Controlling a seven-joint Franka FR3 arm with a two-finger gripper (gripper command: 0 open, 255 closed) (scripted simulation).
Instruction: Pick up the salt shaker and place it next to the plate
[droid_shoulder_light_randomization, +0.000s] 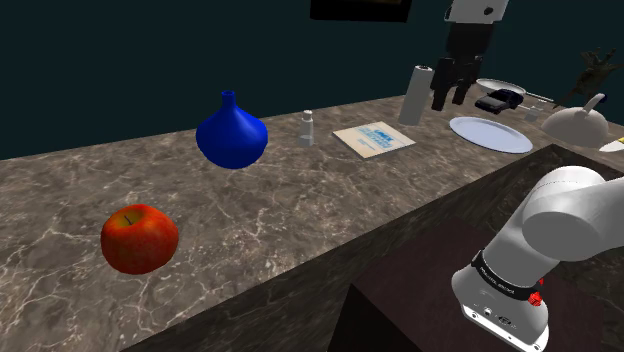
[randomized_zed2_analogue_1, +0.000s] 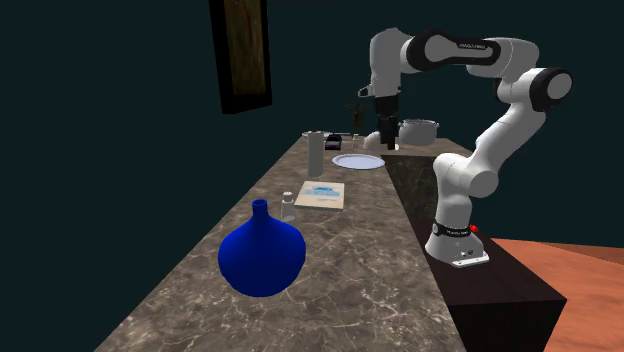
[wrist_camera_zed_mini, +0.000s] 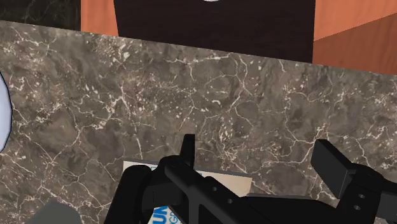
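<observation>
– Gripper (droid_shoulder_light_randomization: 451, 95) first: what is it doing?
– It is hanging above the marble counter (droid_shoulder_light_randomization: 300, 215) with its two black fingers (wrist_camera_zed_mini: 186, 149) standing well apart, gripping nothing. Past them, the wrist view is showing a pale printed card (wrist_camera_zed_mini: 222, 182) lying flat on the stone.
– And working outward from the near end of the shoulder view?
– A red apple (droid_shoulder_light_randomization: 139, 239) is sitting nearest. Behind it a blue vase (droid_shoulder_light_randomization: 232, 135) is standing upright, and the salt shaker (droid_shoulder_light_randomization: 308, 128), small and pale, is standing upright just beyond the vase, between it and the card, touching neither.
– Is the shaker sitting near the plate?
– No, it is standing well apart from it. The white plate (droid_shoulder_light_randomization: 490, 133) is lying past the card, and in the shoulder view the gripper is showing between a tall white cylinder (droid_shoulder_light_randomization: 416, 94) and that plate. Farther on, a pale pot (droid_shoulder_light_randomization: 578, 122) is resting at the far end.
</observation>
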